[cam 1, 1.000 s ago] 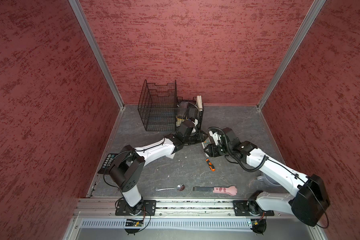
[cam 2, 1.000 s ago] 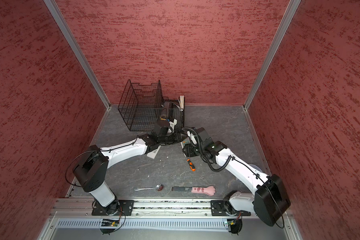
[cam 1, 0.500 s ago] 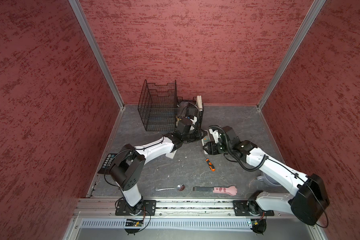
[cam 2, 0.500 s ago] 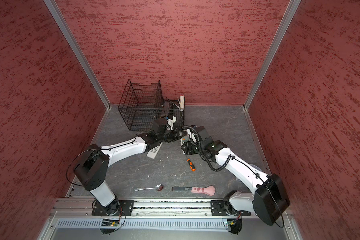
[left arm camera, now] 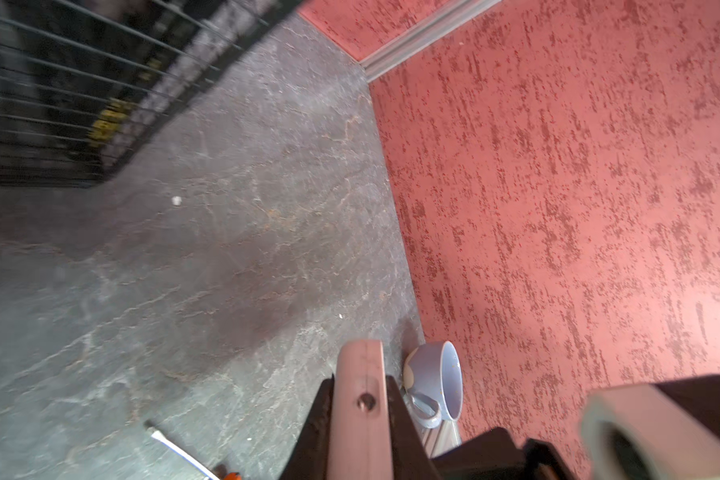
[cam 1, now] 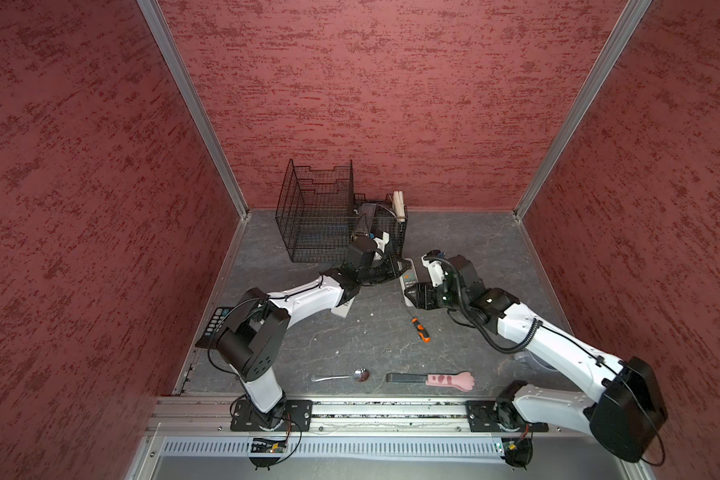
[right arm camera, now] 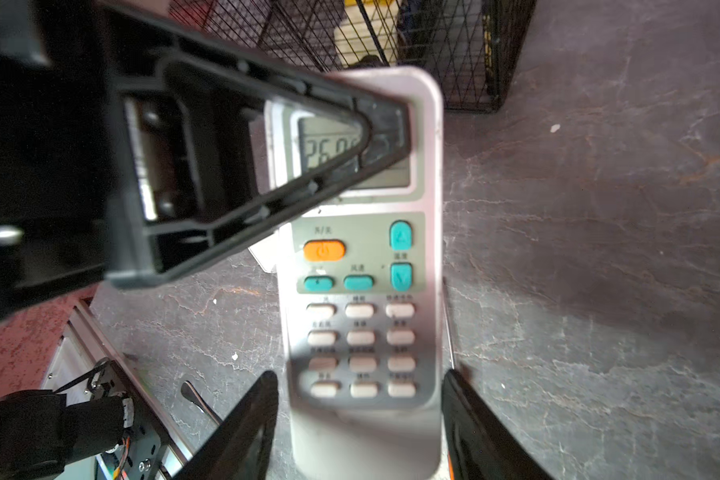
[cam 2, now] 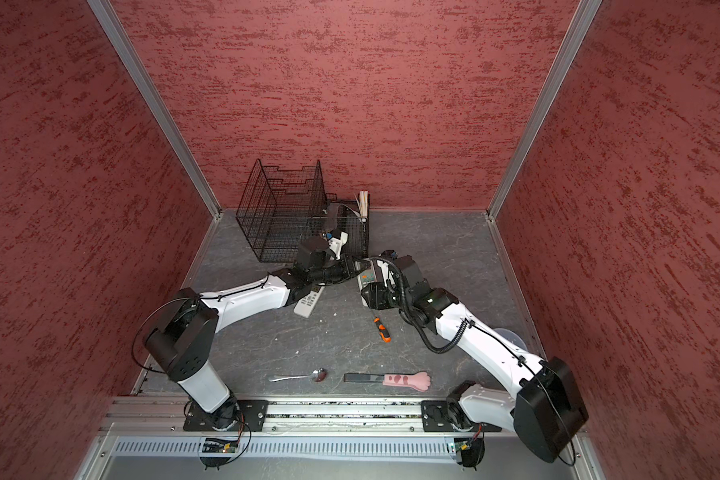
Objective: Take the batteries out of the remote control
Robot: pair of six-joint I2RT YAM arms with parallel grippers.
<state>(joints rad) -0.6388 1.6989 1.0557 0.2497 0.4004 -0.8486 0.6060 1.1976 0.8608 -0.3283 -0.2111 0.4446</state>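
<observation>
The remote control (right arm camera: 362, 291) is held above the desk (cam 1: 371, 345) between the two arms, just in front of the wire basket (cam 1: 316, 216), with its keypad and display turned toward the right wrist camera. The left gripper (cam 2: 360, 264) is closed tight on the display end. In the left wrist view the pale body sits edge-on between the dark jaws, and in the right wrist view one black finger lies across the screen. The right gripper (right arm camera: 358, 374) stands wide, with a finger on either side of the remote's lower end and just off its edges, though blur there makes it hard to say whether either pad brushes the casing. The split looks purposeful: one arm carries the body by its far end, so the other is free at the end where a battery cover usually sits. The batteries are not in sight. The back of the remote is hidden and the screen shows digits, so they are most likely inside it, with the unloading not yet done. The next move probably calls for turning the back into reach. The screwdriver (cam 1: 420, 330) lies on the desk near the right gripper, handy if the cover needs prying. A second white remote (cam 2: 308, 305) lies under the left forearm.
</observation>
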